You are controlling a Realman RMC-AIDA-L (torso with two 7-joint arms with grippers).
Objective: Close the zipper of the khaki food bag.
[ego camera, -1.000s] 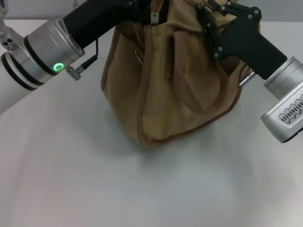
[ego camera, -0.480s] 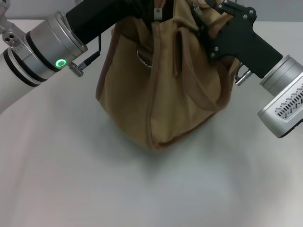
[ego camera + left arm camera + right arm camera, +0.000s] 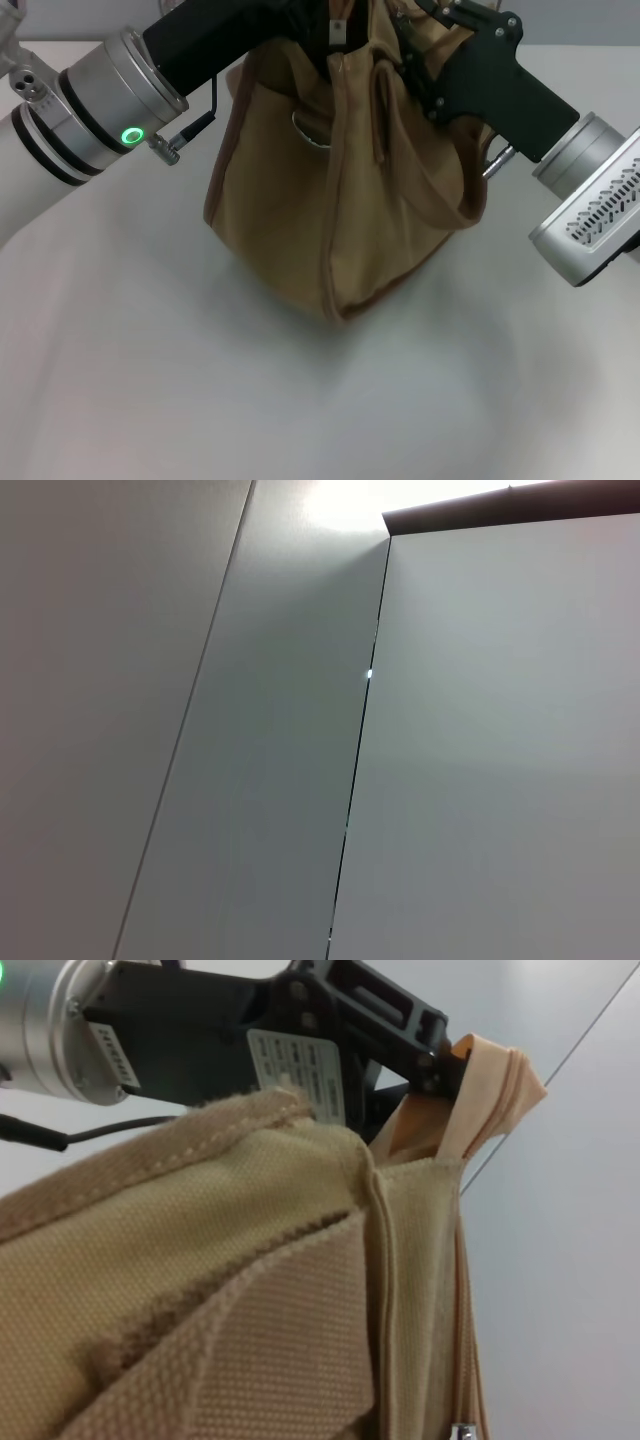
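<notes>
One khaki bag stands on the white table, its soft canvas sagging and creasing between two robot arms that reach in at its top. The cloth looks light and limp, likely to fold and slide rather than resist, so the top edge seems to need holding taut while a small pull is drawn along it. One brown handle droops down the near face, and one metal ring hangs on the side. Farther back, the left gripper pinches a folded strip of tan webbing at the bag's end, fingers closed on it. The right gripper presses against the upper rim on the other side; whether its fingers are closed cannot be told. One zipper line runs along the top seam, with a silver glint, probably the pull, at its near end.
</notes>
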